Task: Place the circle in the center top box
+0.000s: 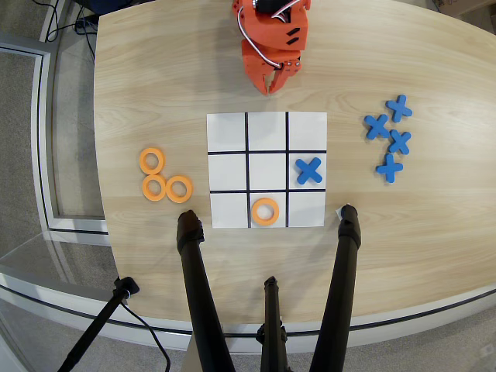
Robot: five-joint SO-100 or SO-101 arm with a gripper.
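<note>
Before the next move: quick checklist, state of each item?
1. Circle lies in the center top box, the middle cell of the row by the tripod legs: ok.
2. Circle clear of the black cell lines: ok, though its top edge sits close to one.
3. Gripper off the grid, near the arm's base: ok.
4. Gripper empty: ok, nothing seen between its fingers; open or shut: shut.
5. Blue cross alone in the right middle cell: ok.
6. Three spare rings left of the grid: ok.
</note>
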